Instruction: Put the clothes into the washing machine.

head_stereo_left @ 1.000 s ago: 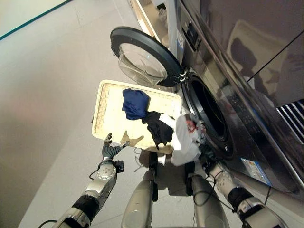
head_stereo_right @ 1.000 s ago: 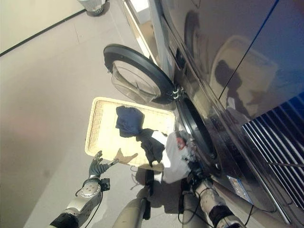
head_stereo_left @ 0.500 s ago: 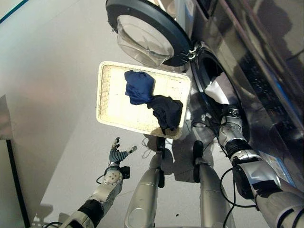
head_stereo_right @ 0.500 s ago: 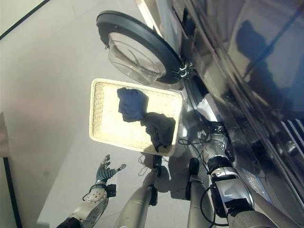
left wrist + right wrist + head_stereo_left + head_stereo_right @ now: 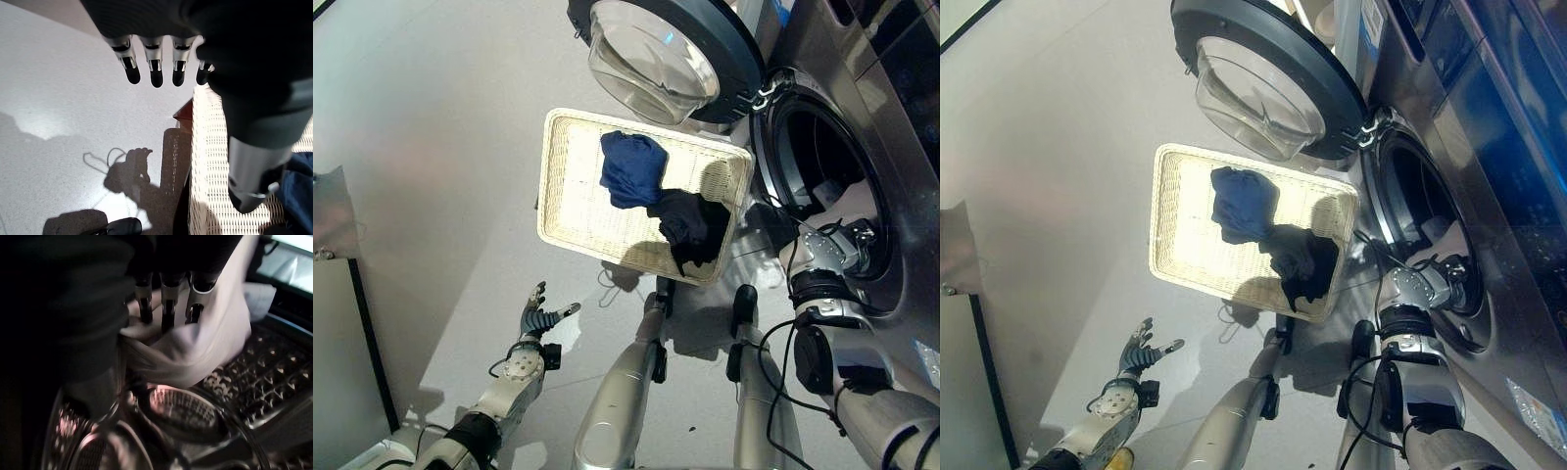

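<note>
The right hand (image 5: 166, 298) is inside the washing machine (image 5: 822, 186) drum at right of frame, fingers opening on a white garment (image 5: 195, 347); best let go deep inside, clear of the door rim. The left hand (image 5: 536, 318) hovers spread and empty at lower left. Blue (image 5: 631, 166) and black clothes (image 5: 690, 225) wait in the basket (image 5: 568, 211) at centre. No writing is legible.
</note>
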Controlling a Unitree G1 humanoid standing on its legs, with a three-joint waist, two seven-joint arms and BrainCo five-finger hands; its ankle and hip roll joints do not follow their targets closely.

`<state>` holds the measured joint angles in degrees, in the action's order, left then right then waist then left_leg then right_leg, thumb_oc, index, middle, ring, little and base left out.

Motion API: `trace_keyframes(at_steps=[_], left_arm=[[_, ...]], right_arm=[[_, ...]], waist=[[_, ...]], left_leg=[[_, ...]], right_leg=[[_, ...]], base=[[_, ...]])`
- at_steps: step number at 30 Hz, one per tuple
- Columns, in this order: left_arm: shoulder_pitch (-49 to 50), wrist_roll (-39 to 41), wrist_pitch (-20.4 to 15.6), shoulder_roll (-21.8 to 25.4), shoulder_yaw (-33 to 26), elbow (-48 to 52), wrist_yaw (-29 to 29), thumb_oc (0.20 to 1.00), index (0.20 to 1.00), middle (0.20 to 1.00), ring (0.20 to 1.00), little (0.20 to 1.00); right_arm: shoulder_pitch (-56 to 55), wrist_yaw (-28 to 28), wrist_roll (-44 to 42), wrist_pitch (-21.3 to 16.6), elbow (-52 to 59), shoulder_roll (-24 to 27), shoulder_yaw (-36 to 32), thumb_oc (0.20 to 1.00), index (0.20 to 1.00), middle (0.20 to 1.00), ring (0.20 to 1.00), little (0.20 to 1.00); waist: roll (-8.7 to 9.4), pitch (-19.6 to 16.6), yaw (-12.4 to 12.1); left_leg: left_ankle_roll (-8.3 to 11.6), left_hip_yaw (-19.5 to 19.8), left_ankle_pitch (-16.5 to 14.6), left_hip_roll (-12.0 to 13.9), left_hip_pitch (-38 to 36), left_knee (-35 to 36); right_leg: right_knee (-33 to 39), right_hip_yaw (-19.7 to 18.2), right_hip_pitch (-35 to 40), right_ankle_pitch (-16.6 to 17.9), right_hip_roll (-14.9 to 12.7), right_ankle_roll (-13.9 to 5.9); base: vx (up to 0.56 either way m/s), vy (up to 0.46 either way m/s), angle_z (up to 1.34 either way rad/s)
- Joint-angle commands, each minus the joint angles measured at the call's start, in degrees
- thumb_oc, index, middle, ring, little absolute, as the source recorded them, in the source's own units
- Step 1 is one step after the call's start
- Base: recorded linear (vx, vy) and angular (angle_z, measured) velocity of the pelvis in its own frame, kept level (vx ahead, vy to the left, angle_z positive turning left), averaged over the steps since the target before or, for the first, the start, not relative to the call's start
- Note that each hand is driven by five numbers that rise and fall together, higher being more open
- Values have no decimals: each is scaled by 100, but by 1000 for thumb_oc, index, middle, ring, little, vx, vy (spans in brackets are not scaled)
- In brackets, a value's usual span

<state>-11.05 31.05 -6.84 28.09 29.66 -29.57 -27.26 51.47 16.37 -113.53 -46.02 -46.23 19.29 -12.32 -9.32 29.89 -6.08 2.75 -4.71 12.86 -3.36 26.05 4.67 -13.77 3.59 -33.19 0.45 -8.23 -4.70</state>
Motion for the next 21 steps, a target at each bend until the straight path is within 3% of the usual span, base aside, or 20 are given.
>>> trace_keyframes(at_steps=[1, 3, 5, 6, 7, 8, 9, 11, 13, 21], left_arm=[[66, 87, -114, -126, -252, 15, -187, 1000, 1000, 1000, 1000, 1000], [-17, 61, -284, -148, -189, -38, -340, 1000, 1000, 1000, 1000, 1000], [-17, 61, -284, -148, -189, -38, -340, 1000, 1000, 1000, 1000, 1000], [-81, 1, -405, -178, -163, -75, -453, 1000, 1000, 1000, 1000, 1000], [-291, -267, -689, -234, -146, -104, -784, 1000, 1000, 1000, 1000, 1000], [-291, -267, -689, -234, -146, -104, -784, 1000, 1000, 1000, 1000, 1000], [-440, -522, -851, -238, -107, -38, -1122, 1000, 1000, 1000, 1000, 1000], [-691, -1099, -886, -199, -148, 96, -1642, 1000, 1000, 1000, 1000, 1000], [-865, -1280, -820, -151, -168, 138, -1812, 1000, 1000, 1000, 1000, 1000], [-1780, -1517, -360, -44, -512, -285, -1826, 1000, 1000, 1000, 1000, 1000]], right_arm=[[458, 551, 53, 1486, 226, 1842, 294, 1000, 1000, 1000, 1000, 1000], [292, 290, 53, 2226, -31, 1594, 479, 1000, 1000, 1000, 1000, 1000], [292, 290, 53, 2226, -31, 1594, 479, 1000, 1000, 1000, 1000, 1000], [183, 19, 53, 2469, -106, 1402, 558, 1000, 1000, 1000, 1000, 1000], [62, -736, 53, 3052, -304, 1110, 751, 1000, 1000, 1000, 1000, 1000], [62, -736, 53, 3052, -304, 1110, 751, 1000, 1000, 1000, 1000, 1000], [39, -1328, 53, 3138, -348, 1026, 956, 1000, 1000, 1000, 1000, 1000], [-97, -2306, 53, 2614, -118, 773, 993, 1000, 1000, 1000, 1000, 1000], [-164, -2673, 53, 2420, -5, 624, 938, 1000, 1000, 1000, 1000, 1000], [-381, -2897, 580, 1485, 241, 250, 762, 1000, 1000, 1000, 1000, 1000]], waist=[[-235, -10, 441], [-182, -10, 425], [-182, -10, 425], [-141, -10, 410], [-53, -10, 385], [-53, -10, 385], [-10, -10, 383], [69, -10, 410], [111, -10, 430], [276, -10, 636]], left_leg=[[80, 53, -621, -68, 56, -572], [90, 27, -590, -38, 133, -542], [90, 27, -590, -38, 133, -542], [87, 19, -576, -31, 175, -526], [77, 11, -535, -20, 234, -445], [77, 11, -535, -20, 234, -445], [79, 18, -519, -16, 279, -433], [73, 68, -529, -24, 350, -476], [74, 89, -545, -31, 385, -523], [63, 69, -688, -73, 606, -892]], right_leg=[[941, 403, 199, 704, 195, -17], [983, 427, 161, 733, 206, -15], [983, 427, 161, 733, 206, -15], [1002, 442, 136, 748, 222, -12], [1051, 458, 86, 790, 257, -13], [1051, 458, 86, 790, 257, -13], [1063, 454, 34, 815, 269, -15], [1038, 409, -33, 825, 303, -18], [1009, 383, -69, 824, 311, -21], [812, 249, -296, 821, 360, -19]], base=[[-21, -3, -7], [-22, -13, -5], [-13, -16, -13], [-70, -65, -37], [-70, -65, -37], [-89, -37, -19], [-58, 20, -7], [-70, 32, -7], [-45, 34, -9], [-43, 55, -2]])
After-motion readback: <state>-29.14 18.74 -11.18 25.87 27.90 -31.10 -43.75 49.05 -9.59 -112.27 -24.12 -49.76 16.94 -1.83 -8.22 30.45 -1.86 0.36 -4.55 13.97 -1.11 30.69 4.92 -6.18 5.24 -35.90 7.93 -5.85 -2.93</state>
